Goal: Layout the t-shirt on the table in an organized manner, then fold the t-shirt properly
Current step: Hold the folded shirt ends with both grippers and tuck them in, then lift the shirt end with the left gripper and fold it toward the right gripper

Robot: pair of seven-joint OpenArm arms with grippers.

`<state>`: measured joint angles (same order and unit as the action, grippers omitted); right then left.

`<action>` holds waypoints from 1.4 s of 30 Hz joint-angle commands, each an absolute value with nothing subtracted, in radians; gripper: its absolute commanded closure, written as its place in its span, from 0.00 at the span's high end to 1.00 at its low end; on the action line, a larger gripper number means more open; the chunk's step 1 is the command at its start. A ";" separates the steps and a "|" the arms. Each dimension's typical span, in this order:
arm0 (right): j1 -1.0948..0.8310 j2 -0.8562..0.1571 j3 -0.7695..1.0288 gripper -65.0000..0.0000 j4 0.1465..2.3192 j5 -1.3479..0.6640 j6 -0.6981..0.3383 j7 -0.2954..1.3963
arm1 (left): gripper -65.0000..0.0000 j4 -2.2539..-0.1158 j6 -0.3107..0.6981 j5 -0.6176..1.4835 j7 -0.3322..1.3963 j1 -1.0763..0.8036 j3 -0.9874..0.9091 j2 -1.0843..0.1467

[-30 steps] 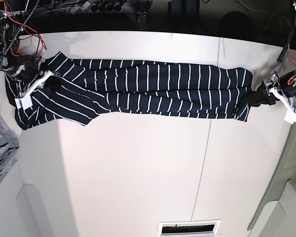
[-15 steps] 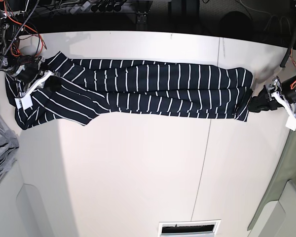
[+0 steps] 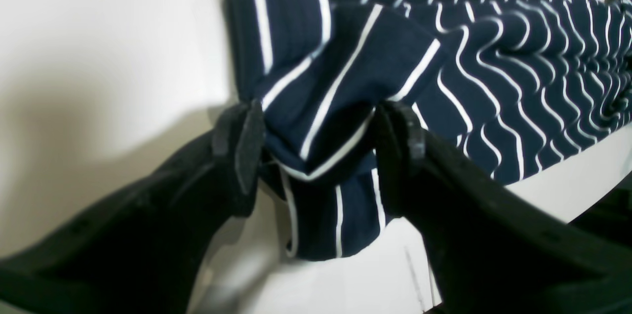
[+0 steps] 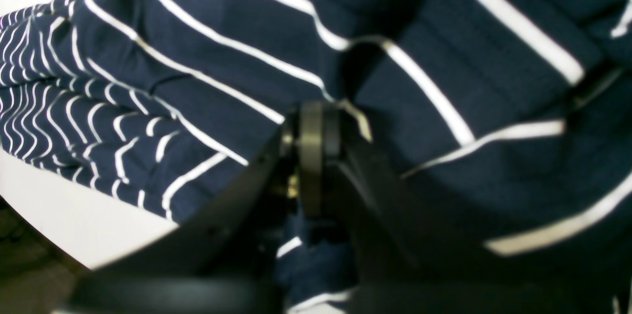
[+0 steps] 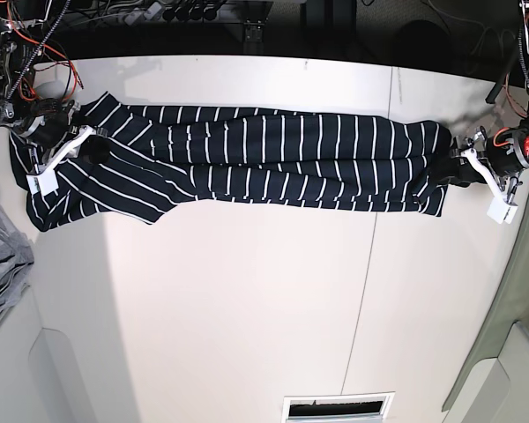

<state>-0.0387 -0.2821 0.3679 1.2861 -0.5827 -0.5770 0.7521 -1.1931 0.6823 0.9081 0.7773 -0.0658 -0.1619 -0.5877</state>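
The navy white-striped t-shirt (image 5: 264, 163) lies stretched in a long band across the far part of the white table (image 5: 247, 300). My left gripper (image 5: 447, 174) is at the shirt's right end. In the left wrist view it (image 3: 321, 151) is open, with a bunched fold of the shirt (image 3: 493, 82) between its black fingers (image 3: 244, 151). My right gripper (image 5: 90, 145) is at the shirt's left end by a sleeve. In the right wrist view it (image 4: 316, 151) is shut on the shirt fabric (image 4: 197, 57).
A plain grey cloth (image 5: 0, 264) lies off the table's left edge. A thin dark seam (image 5: 366, 264) runs across the table right of centre. A vent slot (image 5: 339, 407) sits at the near edge. Red and black cables (image 5: 35, 62) hang at the far left.
My left gripper has moved left, in over the shirt's right end. The right gripper and the shirt's left end have not moved.
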 commanded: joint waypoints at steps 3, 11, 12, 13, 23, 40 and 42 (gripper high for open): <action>-0.028 -0.296 0.371 0.00 1.297 -0.591 -0.579 0.748 | 0.58 -1.210 0.698 0.868 0.748 -0.048 -0.169 -0.609; -0.028 -0.296 0.371 0.00 1.297 -0.595 -0.579 0.740 | 0.58 -1.210 0.698 0.824 0.748 -0.054 -0.106 -0.609; -0.028 -0.296 0.371 0.00 1.297 -0.595 -0.579 0.741 | 0.58 -1.210 0.698 0.820 0.744 -0.053 -0.084 -0.609; -0.028 -0.296 0.371 0.00 1.297 -0.595 -0.579 0.741 | 0.58 -1.210 0.693 0.807 0.735 -0.053 -0.062 -0.609; -0.028 -0.296 0.371 0.00 1.297 -0.595 -0.579 0.741 | 0.58 -1.210 0.646 0.771 0.686 -0.054 -0.011 -0.609; -0.028 -0.296 0.371 0.00 1.297 -0.602 -0.579 0.744 | 0.00 -1.210 0.698 0.863 0.693 -0.052 0.001 -0.494; -0.028 -0.296 0.371 0.00 1.297 -0.602 -0.579 0.744 | 0.00 -1.210 0.698 0.863 0.683 -0.049 -0.001 -0.503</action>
